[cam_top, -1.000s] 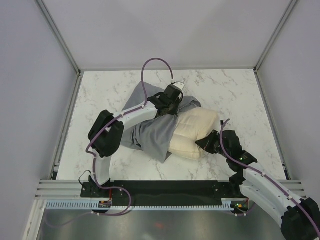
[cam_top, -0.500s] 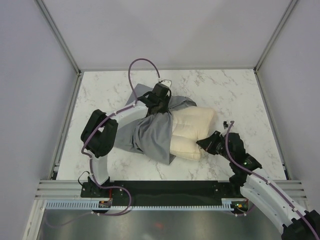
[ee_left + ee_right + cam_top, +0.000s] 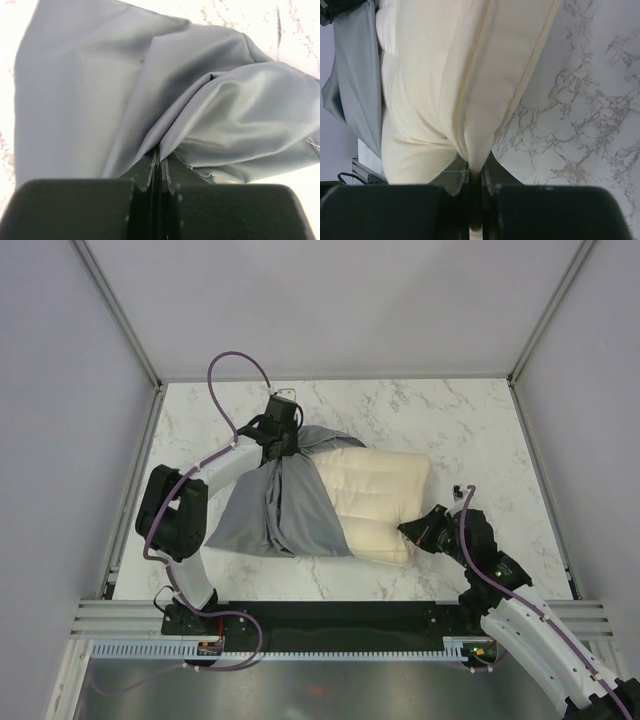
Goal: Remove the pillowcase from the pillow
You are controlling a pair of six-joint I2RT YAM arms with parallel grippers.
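While the right gripper (image 3: 413, 531) clamps the near-right corner of the pillow (image 3: 375, 490), the left gripper (image 3: 283, 442) pinches the grey pillowcase (image 3: 280, 512) bunched at the pillow's far-left end.

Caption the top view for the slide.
Left jaws pinch the pillowcase, right jaws pinch the pillow at its near corner; pillow partly out, on the marble table.

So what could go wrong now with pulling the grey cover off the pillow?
1. The right pincer pinches only a gathered corner of the pillow. It might slip, and the pillow would drag along.
2. The left pincer holds just a small fold of the smooth pillowcase, which could slide out.
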